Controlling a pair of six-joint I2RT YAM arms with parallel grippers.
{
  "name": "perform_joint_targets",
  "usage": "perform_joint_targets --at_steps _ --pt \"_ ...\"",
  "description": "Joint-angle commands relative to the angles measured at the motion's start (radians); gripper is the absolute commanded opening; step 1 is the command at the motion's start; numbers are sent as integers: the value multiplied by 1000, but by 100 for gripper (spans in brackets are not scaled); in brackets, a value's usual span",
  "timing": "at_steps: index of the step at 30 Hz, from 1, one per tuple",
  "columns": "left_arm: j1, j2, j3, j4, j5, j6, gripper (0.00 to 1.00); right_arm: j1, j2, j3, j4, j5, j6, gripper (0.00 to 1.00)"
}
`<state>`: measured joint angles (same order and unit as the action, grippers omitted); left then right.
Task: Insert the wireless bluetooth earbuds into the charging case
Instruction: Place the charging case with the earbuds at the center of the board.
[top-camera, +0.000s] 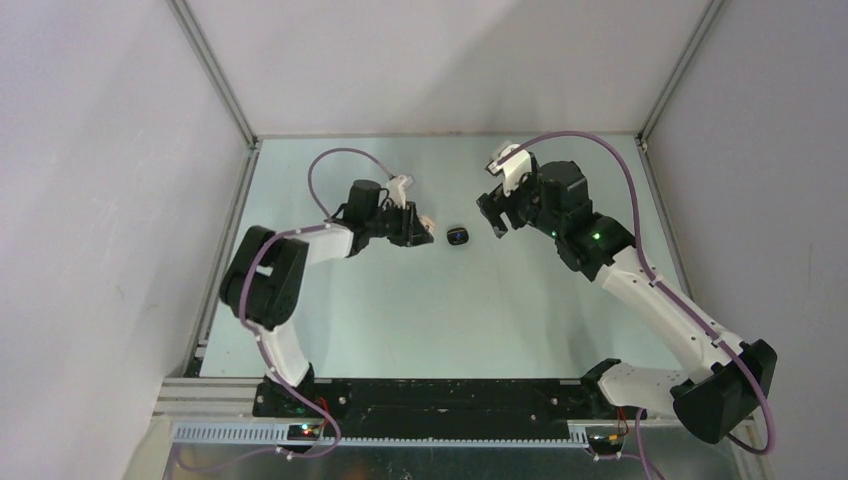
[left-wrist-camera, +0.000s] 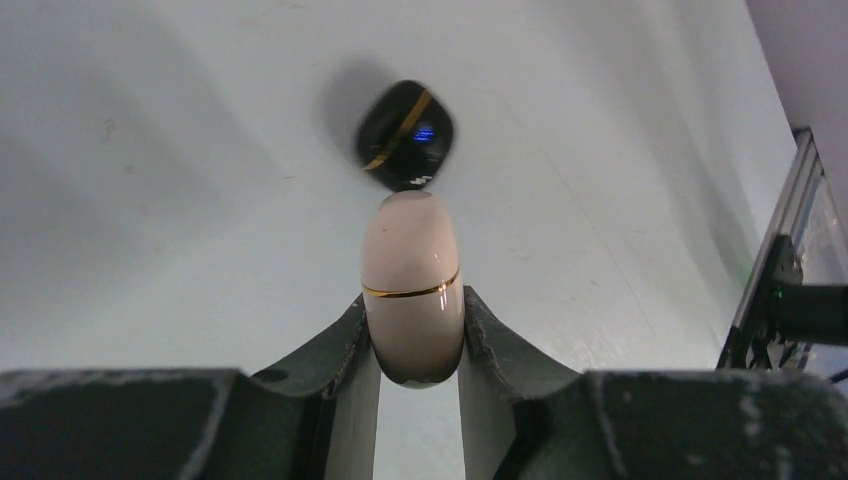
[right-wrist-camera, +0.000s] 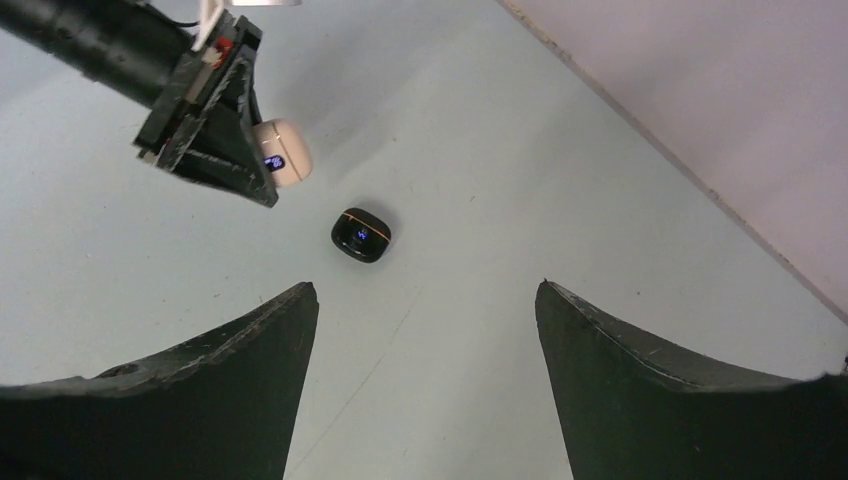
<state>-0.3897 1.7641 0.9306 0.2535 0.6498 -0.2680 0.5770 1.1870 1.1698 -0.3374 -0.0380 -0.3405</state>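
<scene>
Beige charging case (left-wrist-camera: 410, 250) clamped in L gripper (left-wrist-camera: 412, 305); R gripper (right-wrist-camera: 422, 288) open, empty; black piece (right-wrist-camera: 361, 234), prob. another charging case, on table

Pale grey-green table (top-camera: 420, 320), matte, faintly scuffed (thin scratch line visible in the right wrist view); boxed in by plain white walls (top-camera: 440, 60) on three sides. Slim aluminium posts (top-camera: 215, 70) slanting up from the far corners; along the near edge, a black base plate (top-camera: 450, 395) and just below it a slotted grey cable duct (top-camera: 420, 432).
</scene>
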Motion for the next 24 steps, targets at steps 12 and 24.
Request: perform_joint_targets --at_steps 12,24 --pt "63 213 218 -283 -20 -81 39 -3 -8 -7 61 21 5 85" --pt "77 213 244 -357 -10 -33 98 -3 -34 -6 63 36 -2 88"
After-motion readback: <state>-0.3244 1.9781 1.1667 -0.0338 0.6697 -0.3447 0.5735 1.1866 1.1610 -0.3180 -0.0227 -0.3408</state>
